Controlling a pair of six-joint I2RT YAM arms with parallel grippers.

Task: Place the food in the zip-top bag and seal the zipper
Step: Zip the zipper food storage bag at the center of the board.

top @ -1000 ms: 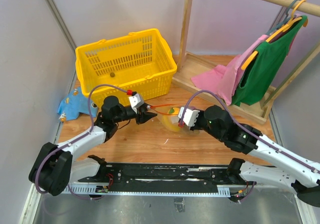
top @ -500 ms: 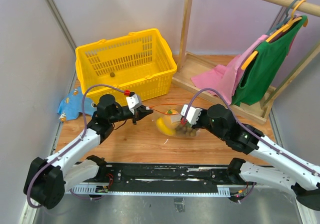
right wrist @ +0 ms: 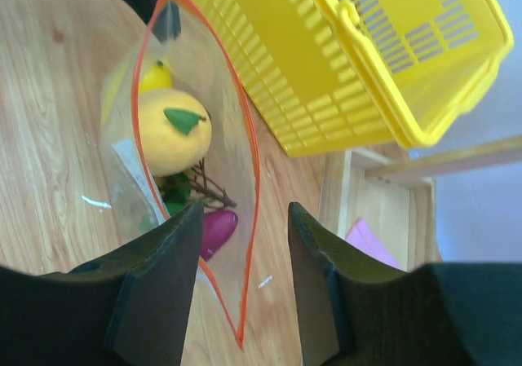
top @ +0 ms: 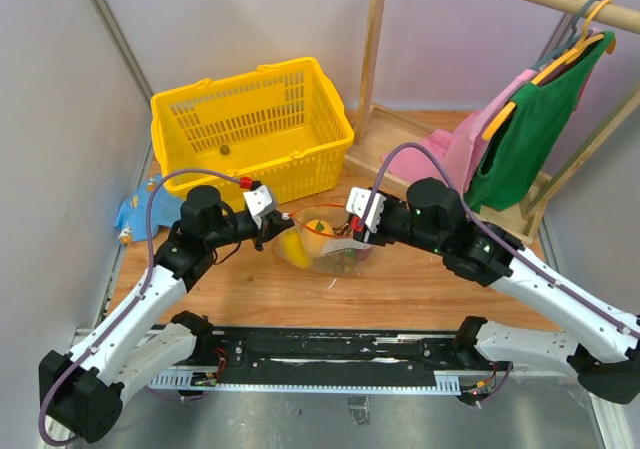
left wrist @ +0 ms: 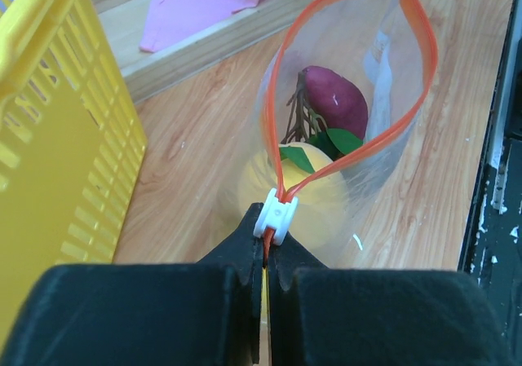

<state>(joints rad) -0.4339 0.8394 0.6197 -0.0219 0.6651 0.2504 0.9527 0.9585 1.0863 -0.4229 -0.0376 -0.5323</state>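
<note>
- The bag [top: 325,241] lies between the two grippers, over the table [top: 420,287] and just in front of the basket [top: 300,174]. Its mouth is spread wide open.
- The food [left wrist: 334,105] is already inside: a purple piece, yellow fruit [right wrist: 170,130] and some leaves and stems are seen through the mouth.
- The left gripper [left wrist: 266,248] is clamped on the zipper [right wrist: 258,178] end, directly behind the white slider [left wrist: 275,218].
- The right gripper [right wrist: 245,215] stands with its jaws apart, astride the far corner of the mouth. Nothing is held by it.
- Handling: the film is judged thin, limp and slippery, so it is expected to crumple and slide under a light pinch. The contents are judged light but loose, and can be expected to shift and sag the bag.
- Grip points: the stiffer zipper strip should be taken at its ends, not the clear film. The far corner must be pinched before the slider is drawn across, otherwise the mouth is likely to follow the pull.
- Surroundings: the basket wall stands just beside the bag on the far side. A wooden rack base [top: 400,134] with pink cloth [top: 440,159] lies behind the right gripper, and a blue packet [top: 138,214] lies well to the left.
- Obstruction: nothing is seen across the zipper line. Fruit riding high near the mouth may block closure.
</note>
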